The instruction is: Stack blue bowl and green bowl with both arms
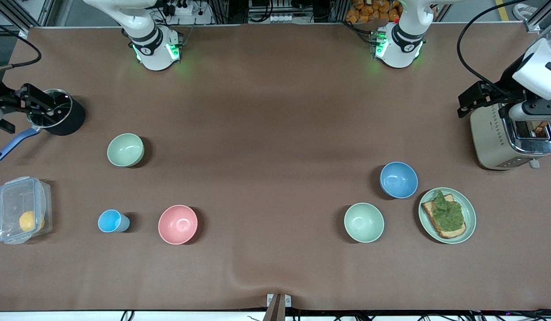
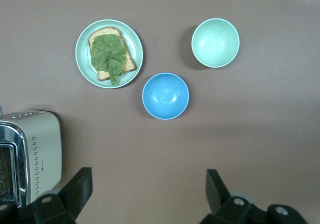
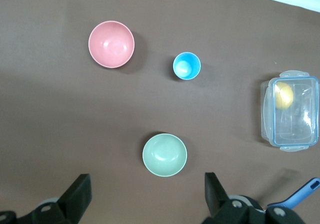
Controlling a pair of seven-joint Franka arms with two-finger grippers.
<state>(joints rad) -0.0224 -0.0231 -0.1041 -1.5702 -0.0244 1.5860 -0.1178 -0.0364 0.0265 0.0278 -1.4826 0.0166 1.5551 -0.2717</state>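
Observation:
The blue bowl (image 1: 398, 179) stands upright toward the left arm's end of the table, beside a plate with toast; it also shows in the left wrist view (image 2: 165, 96). The sage-green bowl (image 1: 125, 150) stands upright toward the right arm's end; it also shows in the right wrist view (image 3: 164, 154). My left gripper (image 1: 471, 103) hangs open and empty high beside the toaster, with the blue bowl ahead of its fingers (image 2: 148, 194). My right gripper (image 1: 32, 104) hangs open and empty over a black pot, with the green bowl just ahead of its fingers (image 3: 147, 194).
A paler mint-green bowl (image 1: 363, 222) and the green plate (image 1: 470, 209) with toast flank the blue bowl. A toaster (image 1: 503, 138) stands at the left arm's end. A pink bowl (image 1: 178, 224), light-blue cup (image 1: 113, 221), clear lidded box (image 1: 21, 209) and black pot (image 1: 63, 116) stand toward the right arm's end.

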